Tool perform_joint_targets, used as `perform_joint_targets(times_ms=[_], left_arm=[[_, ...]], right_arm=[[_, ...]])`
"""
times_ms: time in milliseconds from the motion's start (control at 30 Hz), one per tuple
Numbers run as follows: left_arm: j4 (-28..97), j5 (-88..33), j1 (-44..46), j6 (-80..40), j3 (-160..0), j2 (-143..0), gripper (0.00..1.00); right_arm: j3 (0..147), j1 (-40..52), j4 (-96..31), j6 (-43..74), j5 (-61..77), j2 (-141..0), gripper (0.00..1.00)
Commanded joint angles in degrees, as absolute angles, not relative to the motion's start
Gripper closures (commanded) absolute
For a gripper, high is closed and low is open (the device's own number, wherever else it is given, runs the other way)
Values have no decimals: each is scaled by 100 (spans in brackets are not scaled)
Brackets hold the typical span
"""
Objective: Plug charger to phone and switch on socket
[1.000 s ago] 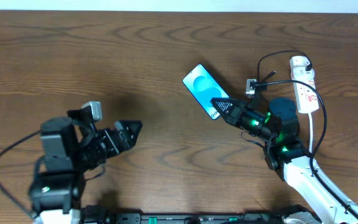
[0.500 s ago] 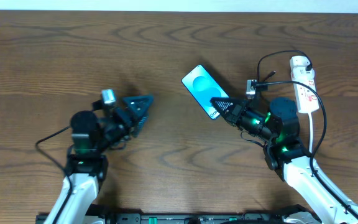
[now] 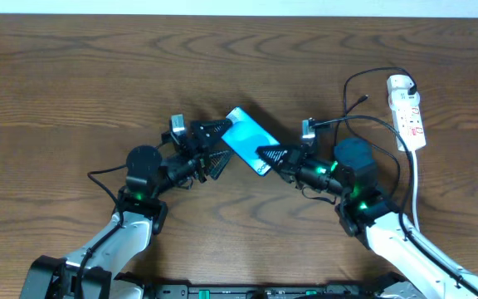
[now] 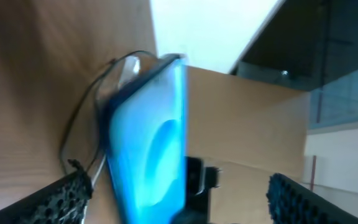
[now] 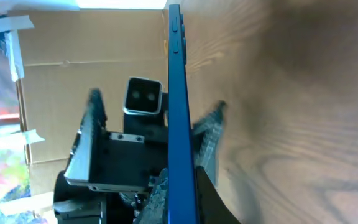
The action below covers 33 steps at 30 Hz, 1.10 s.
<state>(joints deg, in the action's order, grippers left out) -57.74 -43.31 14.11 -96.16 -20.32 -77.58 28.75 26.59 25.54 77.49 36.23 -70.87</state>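
The phone (image 3: 244, 139), with its bright cyan screen up, is held slantwise in the air over the table's middle. My right gripper (image 3: 265, 154) is shut on its lower right end; in the right wrist view the phone (image 5: 178, 93) shows edge-on between the closed fingers of that gripper (image 5: 182, 194). My left gripper (image 3: 213, 147) is open, with its fingers on either side of the phone's upper left end. In the left wrist view the phone (image 4: 151, 149) stands inside that gripper (image 4: 179, 202), nearer the left finger (image 4: 61, 199). The charger's black cable (image 3: 351, 83) loops from the adapter (image 3: 399, 83) on the socket (image 3: 410, 120).
The socket's thick white cord (image 3: 414, 178) runs down the right side towards the right arm. A black robot cable (image 3: 388, 124) arcs over the right wrist. Bare wooden table (image 3: 98, 75) spreads left and behind.
The right gripper carried the phone left towards the table's middle. The left arm swung right until its open fingers straddle the phone's end.
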Motion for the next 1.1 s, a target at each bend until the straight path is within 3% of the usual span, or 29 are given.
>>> perform_joint_targets(times_ms=[0, 233, 700, 1067], left_arm=[[-5972, -4167, 1424, -10086, -2084, -7765, 16], [-5975, -4169, 1531, -10296, -2084, -7765, 23], [-5975, -4132, 1831, -10689, -2084, -7765, 59], [-5975, -4130, 2005, -10836, -2084, -7765, 72]], right_arm=[[2936, 2941, 2613, 8283, 3168, -7048, 99], [2936, 3277, 2613, 8678, 2598, -7052, 99], [2936, 3339, 2377, 8676, 2060, -7052, 99], [2936, 3345, 2375, 8676, 1804, -7052, 99]])
